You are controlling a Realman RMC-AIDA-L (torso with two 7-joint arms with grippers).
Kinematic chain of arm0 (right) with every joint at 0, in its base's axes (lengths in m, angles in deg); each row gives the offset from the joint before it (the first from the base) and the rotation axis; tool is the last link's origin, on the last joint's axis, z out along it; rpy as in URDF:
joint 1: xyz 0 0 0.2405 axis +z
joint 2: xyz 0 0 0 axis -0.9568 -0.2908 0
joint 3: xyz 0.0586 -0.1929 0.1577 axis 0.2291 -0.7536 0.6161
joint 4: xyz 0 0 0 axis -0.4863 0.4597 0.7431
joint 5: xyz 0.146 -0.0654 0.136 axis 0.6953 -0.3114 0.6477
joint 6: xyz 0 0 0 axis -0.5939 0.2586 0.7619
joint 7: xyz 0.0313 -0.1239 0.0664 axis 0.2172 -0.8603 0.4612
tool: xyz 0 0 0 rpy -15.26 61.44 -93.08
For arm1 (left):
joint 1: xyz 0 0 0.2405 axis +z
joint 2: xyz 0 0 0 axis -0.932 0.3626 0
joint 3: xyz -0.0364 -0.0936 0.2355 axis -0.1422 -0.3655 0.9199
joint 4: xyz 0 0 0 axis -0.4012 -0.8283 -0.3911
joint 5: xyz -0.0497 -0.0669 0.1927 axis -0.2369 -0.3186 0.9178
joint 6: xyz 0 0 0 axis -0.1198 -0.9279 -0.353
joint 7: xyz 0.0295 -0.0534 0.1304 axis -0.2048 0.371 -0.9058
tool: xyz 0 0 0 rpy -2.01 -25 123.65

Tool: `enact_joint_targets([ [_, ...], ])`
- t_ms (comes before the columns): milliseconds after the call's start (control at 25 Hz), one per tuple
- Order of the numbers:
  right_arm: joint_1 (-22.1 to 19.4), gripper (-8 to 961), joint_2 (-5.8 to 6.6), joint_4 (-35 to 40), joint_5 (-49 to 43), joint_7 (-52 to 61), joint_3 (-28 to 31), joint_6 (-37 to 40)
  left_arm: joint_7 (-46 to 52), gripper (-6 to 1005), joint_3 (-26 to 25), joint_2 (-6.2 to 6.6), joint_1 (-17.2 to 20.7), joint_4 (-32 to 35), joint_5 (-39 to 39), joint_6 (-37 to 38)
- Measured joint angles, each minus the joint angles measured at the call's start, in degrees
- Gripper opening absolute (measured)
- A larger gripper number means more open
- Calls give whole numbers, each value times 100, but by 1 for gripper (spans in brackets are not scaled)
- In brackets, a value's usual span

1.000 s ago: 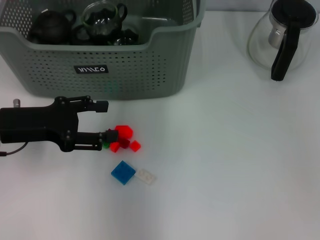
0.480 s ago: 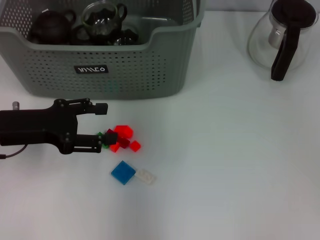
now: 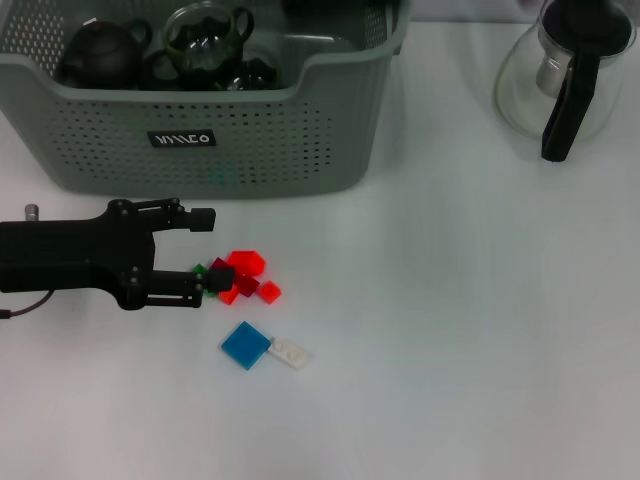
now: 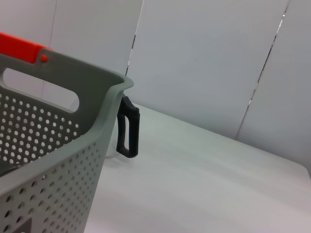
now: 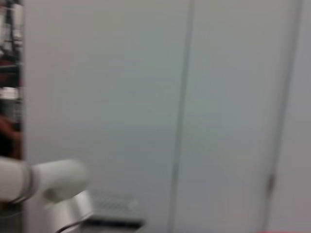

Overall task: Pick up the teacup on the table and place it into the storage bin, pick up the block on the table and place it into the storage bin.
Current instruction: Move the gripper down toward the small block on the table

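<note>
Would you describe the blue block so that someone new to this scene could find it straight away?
Start at the storage bin at the far left of the table. In front of it, past the left gripper, lies a small cluster of blocks. The blue block is the flat square nearest the robot, the only blue one, touching a white block and apart from the red blocks.

Left gripper (image 3: 207, 248) low over table, lying sideways, fingers (image 3: 198, 216) spread apart.
</note>
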Motion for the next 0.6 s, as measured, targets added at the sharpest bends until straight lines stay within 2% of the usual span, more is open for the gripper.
enact_joint_targets([
  [160,-529,927,9,-24,-118,-187,212,1132,-5,826,0,0,6,11,7,1],
  [280,-739,927,9,-36,-715,-52,219,1803,-22,826,0,0,14,14,11,2],
  [400,-710,927,-3,-37,-1392,546,80,2248,-39,826,30,18,16,16,20,1],
  [440,-615,928,-5,-37,-1786,1005,-178,2352,-51,826,39,32,16,23,25,-2],
  [480,-615,928,-5,-37,-1786,1005,-178,2352,-73,826,41,44,19,34,30,-9],
  [600,-352,928,-20,-63,-2382,1681,-874,2179,-189,826,42,60,60,125,42,-6],
])
